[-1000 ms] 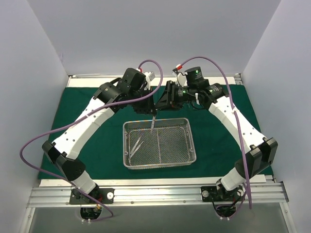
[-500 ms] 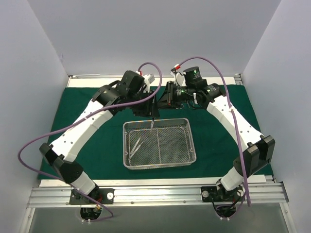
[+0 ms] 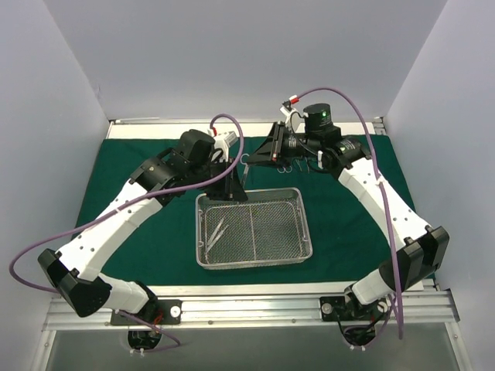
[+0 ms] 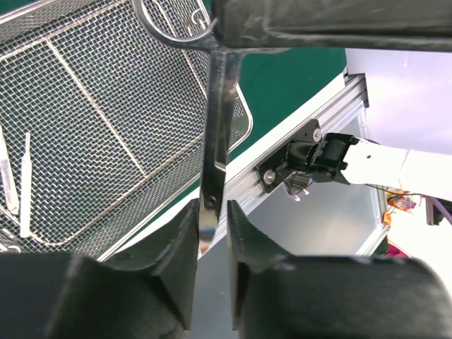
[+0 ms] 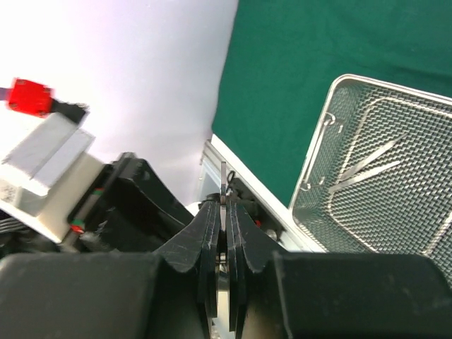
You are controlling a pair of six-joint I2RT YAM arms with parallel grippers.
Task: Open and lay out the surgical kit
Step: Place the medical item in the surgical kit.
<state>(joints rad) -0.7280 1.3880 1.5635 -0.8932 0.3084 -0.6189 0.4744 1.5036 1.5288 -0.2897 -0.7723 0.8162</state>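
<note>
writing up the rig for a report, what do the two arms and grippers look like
The left arm and right arm have white links with black joints. A purple cable loops along each. The right arm has a green light on a round black joint and a red plug nearby. The left gripper and right gripper are black and tapered.

a dark green cloth (image 3: 348,224) is spread flat across the middle of the frame. a silver wire-mesh tray (image 3: 278,228) is set on it at centre and is split by a wire into two halves. two scalpel-like tools are laid slantwise in the left half. steel scissors (image 4: 214,127), blades shut, are held in the air just past the tray's upper rim.
</note>
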